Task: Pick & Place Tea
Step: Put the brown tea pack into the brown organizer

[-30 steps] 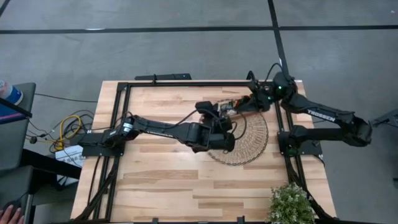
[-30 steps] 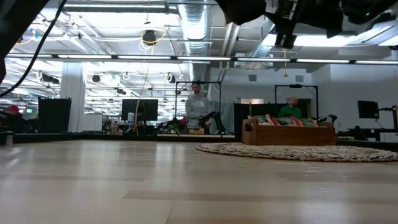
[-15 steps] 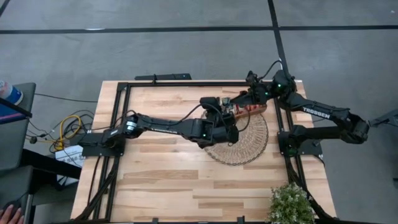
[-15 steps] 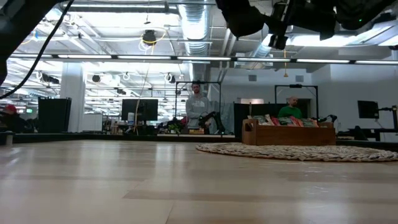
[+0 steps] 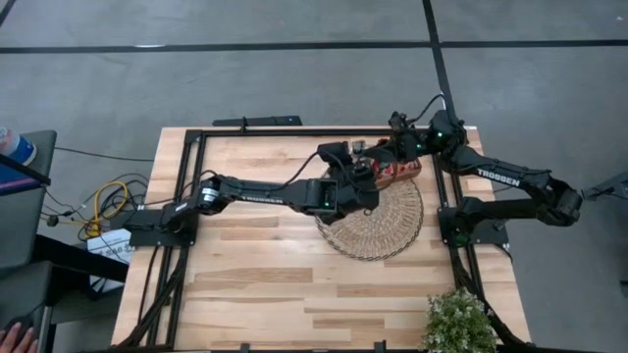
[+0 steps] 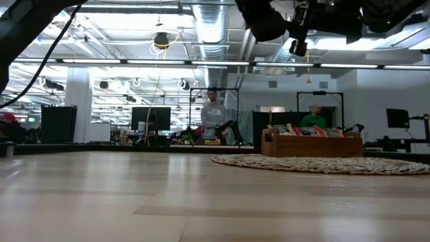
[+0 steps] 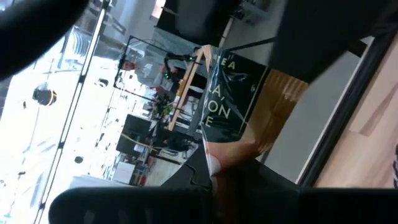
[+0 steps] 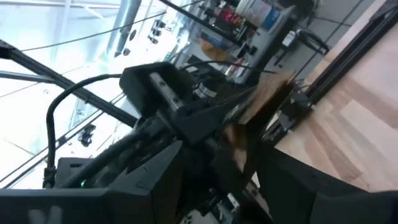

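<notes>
Pale wood counter [image 5: 255, 294], black frame around it. Round wicker mat [image 5: 378, 221] lies right of centre; the oblong wooden tray [image 6: 310, 145] stands on the mat's far part, with red and pale tea sachets [image 6: 306, 131] upright in its compartments.

Left gripper [image 5: 345, 157] is raised over the far edge of the mat, just left of the tray, fingers closed on a tea sachet [image 7: 230, 87], dark with pale lettering, seen in its wrist view.

Right gripper [image 5: 392, 155] is close beside it, above the tray; its fingers are about half open; whether they are moving cannot be told.

Potted plant [image 5: 458, 324] sits at the near right corner. Two people stand in the room beyond.
</notes>
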Available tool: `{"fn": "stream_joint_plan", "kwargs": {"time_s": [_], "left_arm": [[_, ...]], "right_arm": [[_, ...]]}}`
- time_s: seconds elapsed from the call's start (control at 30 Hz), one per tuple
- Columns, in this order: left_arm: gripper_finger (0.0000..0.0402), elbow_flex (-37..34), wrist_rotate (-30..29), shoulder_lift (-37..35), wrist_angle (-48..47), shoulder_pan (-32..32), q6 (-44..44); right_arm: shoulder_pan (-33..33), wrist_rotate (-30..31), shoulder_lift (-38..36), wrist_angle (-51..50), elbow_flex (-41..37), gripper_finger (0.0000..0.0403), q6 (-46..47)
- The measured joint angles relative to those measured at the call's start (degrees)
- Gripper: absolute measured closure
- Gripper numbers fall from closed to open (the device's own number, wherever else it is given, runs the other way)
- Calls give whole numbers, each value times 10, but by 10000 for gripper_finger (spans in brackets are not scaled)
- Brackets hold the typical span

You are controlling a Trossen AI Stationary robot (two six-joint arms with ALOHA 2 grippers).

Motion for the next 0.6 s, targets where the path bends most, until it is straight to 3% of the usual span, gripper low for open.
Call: {"fn": "stream_joint_plan", "kwargs": {"time_s": [0.33, 0.6], "left_arm": [[396, 0, 0, 1, 10, -4, 13], [396, 0, 0, 2, 25, -3, 25]], "right_arm": [[-20, 18, 0, 21, 0, 252, 5], [0, 30, 0, 22, 0, 277, 5]]}}
